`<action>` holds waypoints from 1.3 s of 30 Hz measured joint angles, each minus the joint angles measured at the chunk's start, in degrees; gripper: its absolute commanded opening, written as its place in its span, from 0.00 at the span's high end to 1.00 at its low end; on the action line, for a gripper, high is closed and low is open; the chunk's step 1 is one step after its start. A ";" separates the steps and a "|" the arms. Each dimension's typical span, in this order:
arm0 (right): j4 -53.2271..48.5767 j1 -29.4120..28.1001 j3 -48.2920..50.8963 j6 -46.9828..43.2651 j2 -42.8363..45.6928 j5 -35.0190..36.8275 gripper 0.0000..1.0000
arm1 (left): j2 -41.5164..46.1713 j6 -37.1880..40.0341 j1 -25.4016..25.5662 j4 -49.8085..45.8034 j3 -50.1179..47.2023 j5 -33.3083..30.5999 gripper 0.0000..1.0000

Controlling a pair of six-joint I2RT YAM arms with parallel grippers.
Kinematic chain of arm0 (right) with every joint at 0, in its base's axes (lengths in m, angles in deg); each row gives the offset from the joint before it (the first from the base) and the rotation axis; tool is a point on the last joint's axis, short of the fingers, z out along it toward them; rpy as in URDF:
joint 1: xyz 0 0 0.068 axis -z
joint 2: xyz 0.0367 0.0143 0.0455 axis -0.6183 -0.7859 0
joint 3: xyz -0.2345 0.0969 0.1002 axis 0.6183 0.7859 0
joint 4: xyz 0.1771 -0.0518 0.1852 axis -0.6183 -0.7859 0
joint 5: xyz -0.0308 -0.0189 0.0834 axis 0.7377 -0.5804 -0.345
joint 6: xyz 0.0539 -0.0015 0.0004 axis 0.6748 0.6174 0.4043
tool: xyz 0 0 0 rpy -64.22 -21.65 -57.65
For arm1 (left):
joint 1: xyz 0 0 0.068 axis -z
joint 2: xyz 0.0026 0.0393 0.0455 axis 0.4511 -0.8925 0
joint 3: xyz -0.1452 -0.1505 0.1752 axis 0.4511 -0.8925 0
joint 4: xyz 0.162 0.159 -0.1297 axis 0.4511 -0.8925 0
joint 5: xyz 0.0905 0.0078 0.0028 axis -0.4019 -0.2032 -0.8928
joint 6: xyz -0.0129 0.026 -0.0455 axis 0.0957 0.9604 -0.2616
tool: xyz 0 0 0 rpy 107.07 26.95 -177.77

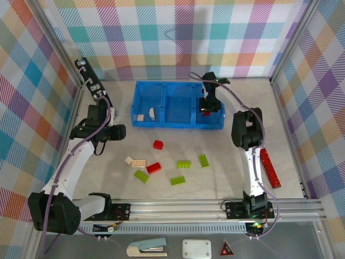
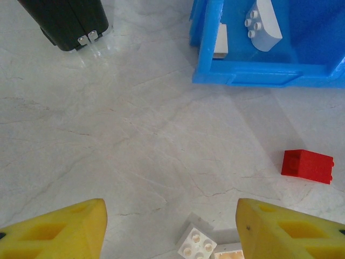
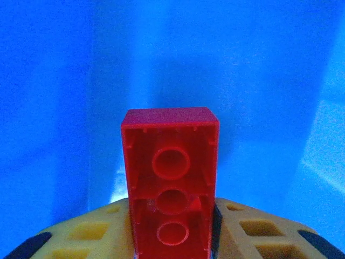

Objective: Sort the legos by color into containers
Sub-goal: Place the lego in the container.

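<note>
My right hand (image 3: 172, 229) pinches the red lego brick (image 3: 171, 162) across its long sides, blue tray compartment (image 3: 259, 81) just beyond; likely light, rigid, slick. My left hand (image 2: 170, 218) hangs spread.

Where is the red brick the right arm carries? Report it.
In the top view the red brick is clamped in the right arm's jaws at the right-hand compartment of the blue tray.

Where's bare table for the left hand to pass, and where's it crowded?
Bare: from the left hand to the blue tray's front wall and the red brick; also between the green bricks and right arm. Crowded around the cream bricks mid-table.
</note>
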 measured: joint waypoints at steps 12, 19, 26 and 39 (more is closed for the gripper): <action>0.02 0.37 -1.79 0.52 -3.41 -0.09 0.56 | 0.00 0.00 -0.26 0.00 0.00 0.00 0.35; 0.57 0.37 -1.73 1.38 -3.43 -0.04 0.53 | 0.00 0.00 -0.26 0.00 0.00 0.00 0.35; 0.33 0.37 -1.66 1.77 -3.26 -0.13 0.51 | 0.00 0.00 -0.26 0.00 0.00 0.00 0.36; -1.64 0.35 2.51 2.14 5.55 -1.09 0.50 | 0.00 0.00 -0.26 0.00 0.00 0.46 0.36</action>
